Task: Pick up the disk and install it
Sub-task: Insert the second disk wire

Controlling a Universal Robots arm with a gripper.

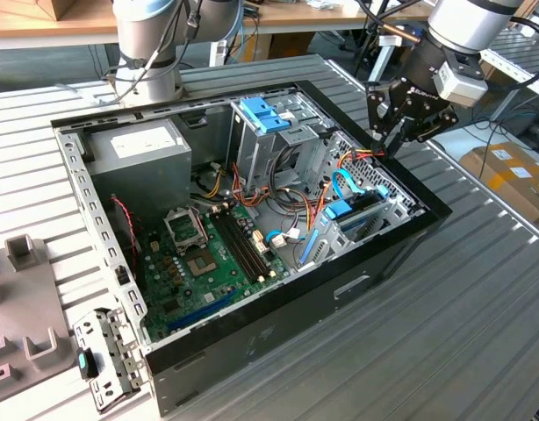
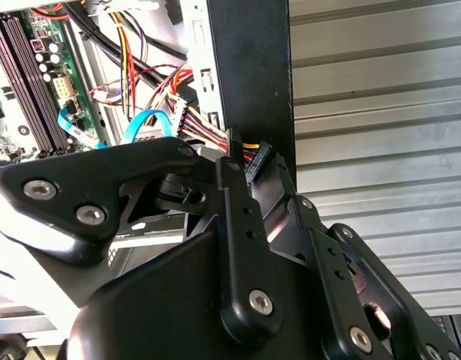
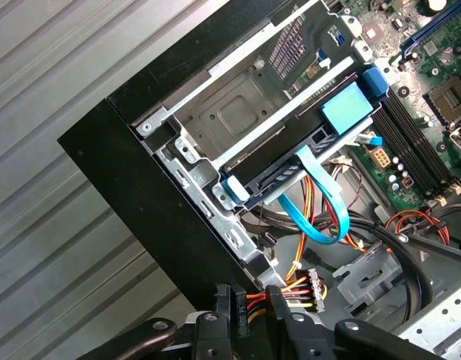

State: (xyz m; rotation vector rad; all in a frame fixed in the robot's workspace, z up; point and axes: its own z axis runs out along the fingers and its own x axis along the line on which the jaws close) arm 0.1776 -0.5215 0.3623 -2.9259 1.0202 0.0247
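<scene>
The disk lies flat in the lower bay at the case's corner, its blue carrier frame showing at both ends; in the exterior view the disk sits low at the case's right end. My gripper hangs over the case's right wall, just beyond the disk. In both wrist views the gripper is shut on a black power connector with red, yellow and black wires. It holds the connector close against the black case wall, apart from the disk.
A thin blue cable loops up from beside the disk. The tall drive cage with its blue bracket, the power supply and the motherboard fill the case. A second arm's base stands behind it. Grey fixtures lie at the exterior view's left.
</scene>
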